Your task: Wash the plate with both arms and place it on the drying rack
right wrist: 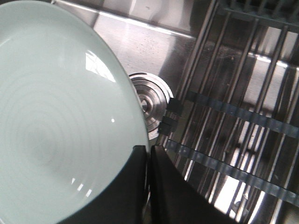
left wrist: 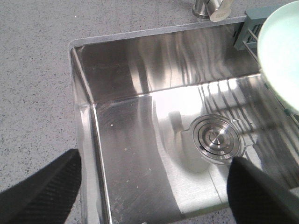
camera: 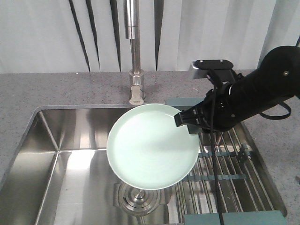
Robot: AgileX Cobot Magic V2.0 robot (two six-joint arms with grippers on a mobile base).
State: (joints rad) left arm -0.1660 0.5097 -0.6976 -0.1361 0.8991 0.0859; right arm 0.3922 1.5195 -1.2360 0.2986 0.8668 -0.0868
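In the front view, my right gripper (camera: 186, 123) is pinching the smooth, round, pale mint plate (camera: 150, 147) by its rim at its 2 o'clock edge. The plate is hanging tilted over the brushed-steel sink basin (camera: 65, 164) and is covering part of the ringed round drain (camera: 138, 200) at 6 o'clock. A chrome faucet (camera: 134, 51) is standing at 12 o'clock on the speckled grey countertop (camera: 42, 89). The wire drying rack (camera: 229, 173) is lying at 4 o'clock beneath my bulky black right arm (camera: 265, 86), whose cable is crossing the wires.

From my left wrist, my left gripper (left wrist: 154, 161) is showing two black textured fingers (left wrist: 42, 191) spread wide at the bottom corners, gripping nothing. The plate's edge is showing at 2 o'clock, well apart from them.

From my right wrist, two dark fingers are pressing together on the plate's rim at 6 o'clock. The plate, faintly ringed, is filling the left and hiding part of the drain. The rack's parallel metal wires are running at 3 o'clock.
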